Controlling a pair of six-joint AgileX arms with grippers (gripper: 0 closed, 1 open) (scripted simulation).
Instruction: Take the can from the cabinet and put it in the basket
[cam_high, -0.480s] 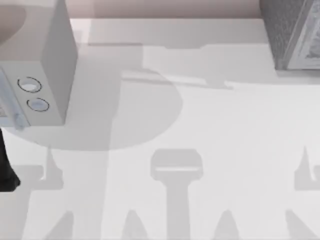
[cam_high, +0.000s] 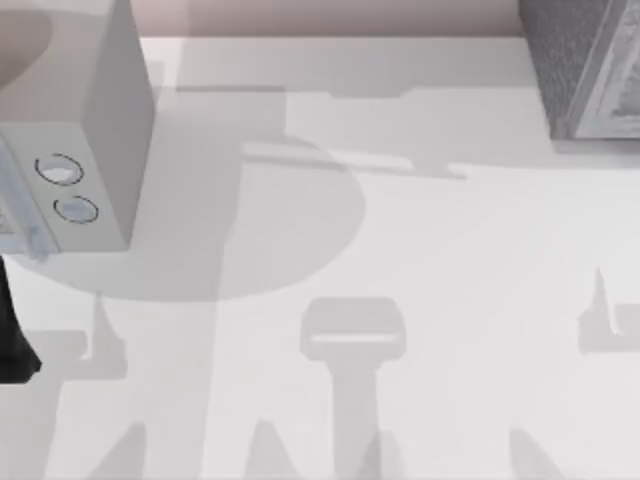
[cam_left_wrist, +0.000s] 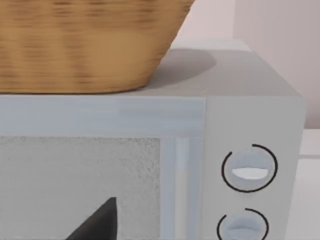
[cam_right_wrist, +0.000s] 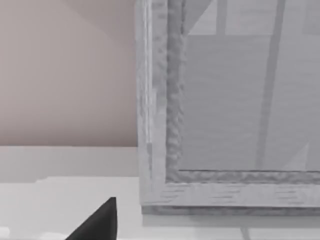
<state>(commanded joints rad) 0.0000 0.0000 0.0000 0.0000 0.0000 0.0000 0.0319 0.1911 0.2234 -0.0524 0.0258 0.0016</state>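
The cabinet (cam_high: 585, 65) is a dark-grey speckled box at the table's back right. In the right wrist view its pale, white-framed front panel (cam_right_wrist: 240, 100) is close ahead, with a black part of my right gripper (cam_right_wrist: 97, 222) low in front of its corner. The woven tan basket (cam_left_wrist: 85, 45) sits on top of the white box. A black part of my left gripper (cam_left_wrist: 97, 222) is right before that box's door. The can is hidden.
The white box with two round dials (cam_high: 75, 150) stands at the table's back left. A dark piece of my left arm (cam_high: 12, 335) shows at the left edge. Arm shadows lie across the bare white tabletop (cam_high: 450, 260).
The right arm's shadow on the table has shifted left and slightly back. The left arm and both boxes are as before.
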